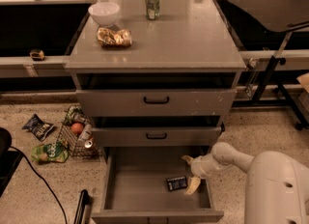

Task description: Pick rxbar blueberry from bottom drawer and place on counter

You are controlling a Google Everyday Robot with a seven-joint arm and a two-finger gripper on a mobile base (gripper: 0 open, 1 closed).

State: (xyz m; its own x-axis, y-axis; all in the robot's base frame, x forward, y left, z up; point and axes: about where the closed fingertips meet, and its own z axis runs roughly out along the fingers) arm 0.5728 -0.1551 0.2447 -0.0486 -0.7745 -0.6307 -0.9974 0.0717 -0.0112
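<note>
While a wire basket (66, 140) on the floor at left holds fruit and a can, the pulled-out bottom drawer (137, 184) holds the dark snack bar (176, 183), lying flat near its right wall. The gripper (191, 173) hangs just beside it, fingers spread apart.

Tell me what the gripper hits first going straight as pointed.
Likely the rxbar blueberry, just ahead of the gripper, jaws open, in the bottom drawer; depth unclear, so it might pass over.
</note>
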